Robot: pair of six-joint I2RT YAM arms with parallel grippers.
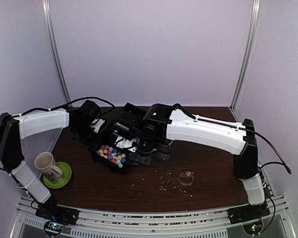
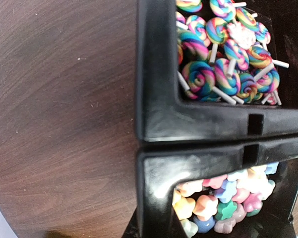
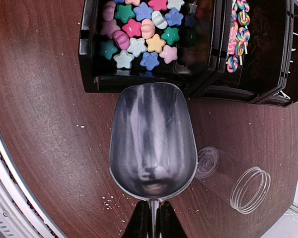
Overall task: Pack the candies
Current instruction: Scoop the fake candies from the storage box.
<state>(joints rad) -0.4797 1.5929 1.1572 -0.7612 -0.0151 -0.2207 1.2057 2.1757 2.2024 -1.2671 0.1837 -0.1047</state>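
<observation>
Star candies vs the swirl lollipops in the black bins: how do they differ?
Shape: the star candies are chunky stars and blobs without sticks; the lollipops are flat spiral discs on white sticks.
Colour: each star candy is one plain colour; each lollipop swirls several.
Place: the scoop has its lip at the star candies' bin, not the lollipops'.
Shared: both lie heaped in black bins.

Two arms are reaching over the desk (image 1: 139, 193): the left arm (image 1: 39, 123) and the right arm (image 1: 203, 131). One metal scoop (image 3: 153, 144), one clear jar (image 3: 233, 181), one clear lid (image 1: 186, 177), one mug (image 1: 47, 166) and one green plate (image 1: 64, 178) are showing. Two black bins are holding candy: the first bin (image 2: 159, 99) swirly lollipops (image 2: 198, 77), the second bin (image 2: 156, 183) star candies (image 2: 206, 206), each too many for counting.
</observation>
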